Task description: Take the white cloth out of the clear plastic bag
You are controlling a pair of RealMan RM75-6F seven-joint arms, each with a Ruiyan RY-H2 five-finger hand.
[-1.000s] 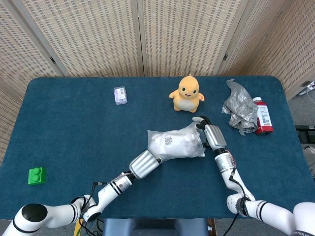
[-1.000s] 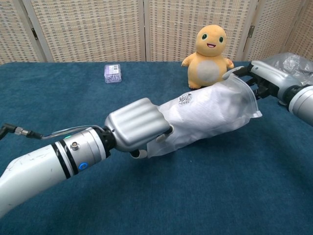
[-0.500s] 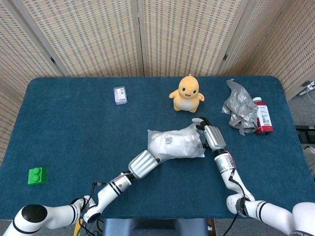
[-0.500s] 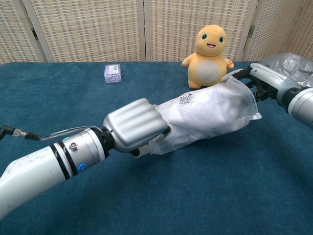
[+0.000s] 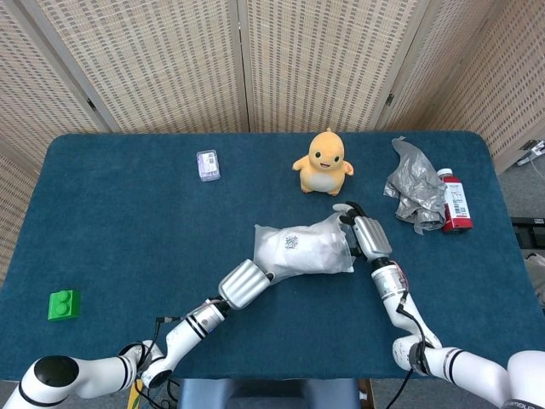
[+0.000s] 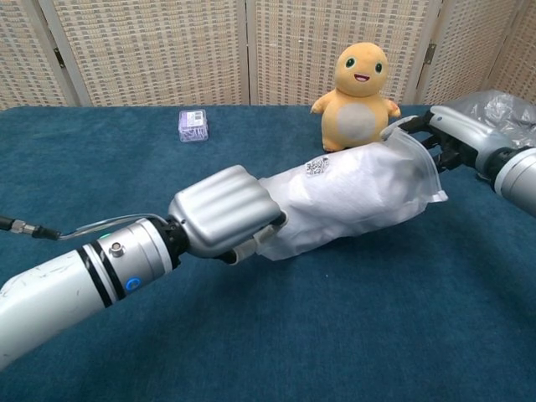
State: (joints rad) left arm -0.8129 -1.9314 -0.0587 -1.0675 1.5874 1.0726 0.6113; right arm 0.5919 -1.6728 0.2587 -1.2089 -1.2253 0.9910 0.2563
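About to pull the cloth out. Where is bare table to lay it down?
Bare: the left half between the small clear box and green block. Crowded: the right side, with the plush toy, crumpled grey bag and red bottle.

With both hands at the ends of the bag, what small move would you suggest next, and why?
Probably keep drawing the left hand away to the left while the right hand holds its end. The left hand grips one end of the clear plastic bag, the right hand pinches the other, and the white cloth lies inside. Whether the left fingers hold cloth or only plastic is hidden.
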